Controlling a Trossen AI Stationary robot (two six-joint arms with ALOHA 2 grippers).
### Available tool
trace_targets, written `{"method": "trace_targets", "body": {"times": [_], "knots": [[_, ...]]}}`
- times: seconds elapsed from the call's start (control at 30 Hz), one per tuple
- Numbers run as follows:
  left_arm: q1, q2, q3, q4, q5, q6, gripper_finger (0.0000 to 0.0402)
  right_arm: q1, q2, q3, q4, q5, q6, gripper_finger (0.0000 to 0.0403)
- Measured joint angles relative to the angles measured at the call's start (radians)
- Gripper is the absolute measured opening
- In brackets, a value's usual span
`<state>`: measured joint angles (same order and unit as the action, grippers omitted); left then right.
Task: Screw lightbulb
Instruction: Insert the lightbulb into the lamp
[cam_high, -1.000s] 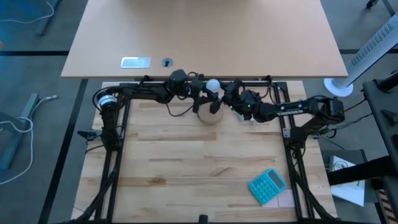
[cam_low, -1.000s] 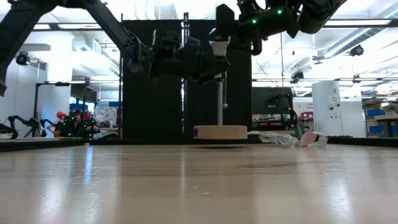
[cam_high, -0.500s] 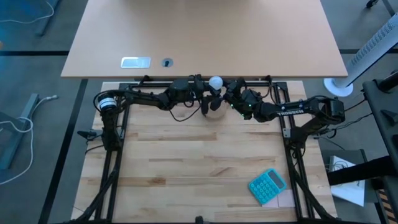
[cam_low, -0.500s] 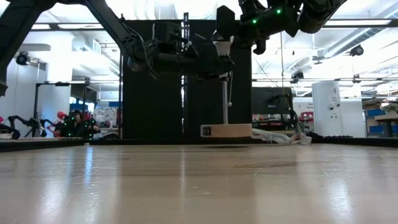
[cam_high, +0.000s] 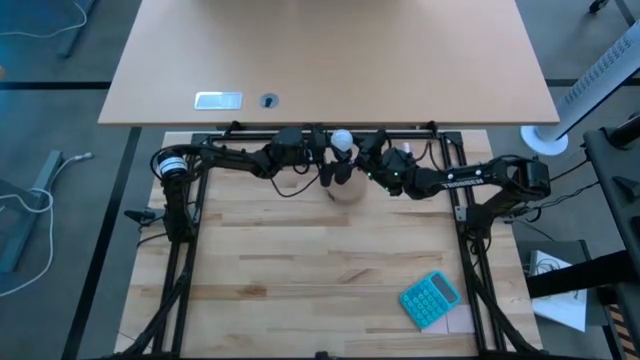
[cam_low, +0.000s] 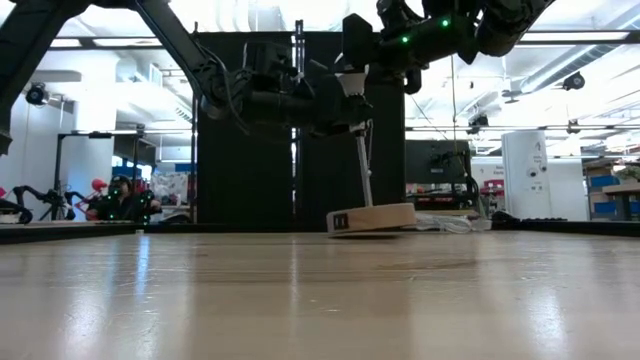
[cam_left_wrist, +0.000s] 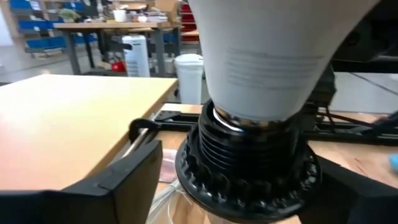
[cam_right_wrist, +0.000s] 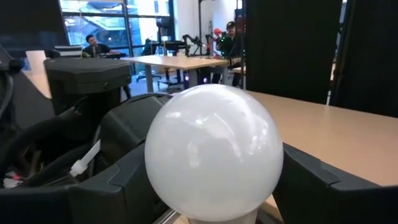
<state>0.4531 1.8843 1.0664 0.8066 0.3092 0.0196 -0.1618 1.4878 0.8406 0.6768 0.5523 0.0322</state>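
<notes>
Since half a second ago my wooden base (cam_low: 372, 218) has tipped: in the low view its right side now sits higher than its left, and the thin stem (cam_low: 362, 168) rising from it leans left instead of standing straight. From above, the lightbulb (cam_high: 342, 140) is in about the same place as before, with both my arms crowded around it. My left gripper (cam_high: 330, 170) is opening around the black ribbed socket (cam_left_wrist: 247, 163), a finger on each side, the bulb's white neck (cam_left_wrist: 273, 65) seated in its top. My right gripper (cam_right_wrist: 211, 186) clasps the bulb's round globe (cam_right_wrist: 214, 144) between its fingers. In the high view my arms hide most of the base and the socket. A blue calculator (cam_high: 430, 298) lies well apart near the table's front right.
</notes>
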Motion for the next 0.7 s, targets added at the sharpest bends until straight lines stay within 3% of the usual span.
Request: {"method": "trace_targets", "body": {"times": [0.3, 0.5, 0.7], "knots": [[0.012, -0.010, -0.001, -0.046, 0.094, 0.100, 0.0318, 0.008, 0.001, -0.011, -0.030, 0.000, 0.067, 0.0249], [0.019, -0.074, -0.001, -0.206, 0.146, 0.235, 0.0323, 0.020, 0.001, -0.013, -0.036, -0.015, 0.056, 0.0243], [0.068, -0.126, 0.000, -0.319, 0.400, 0.309, 0.0328, 0.027, 0.001, -0.014, -0.038, -0.033, 0.042, 0.0249]]}}
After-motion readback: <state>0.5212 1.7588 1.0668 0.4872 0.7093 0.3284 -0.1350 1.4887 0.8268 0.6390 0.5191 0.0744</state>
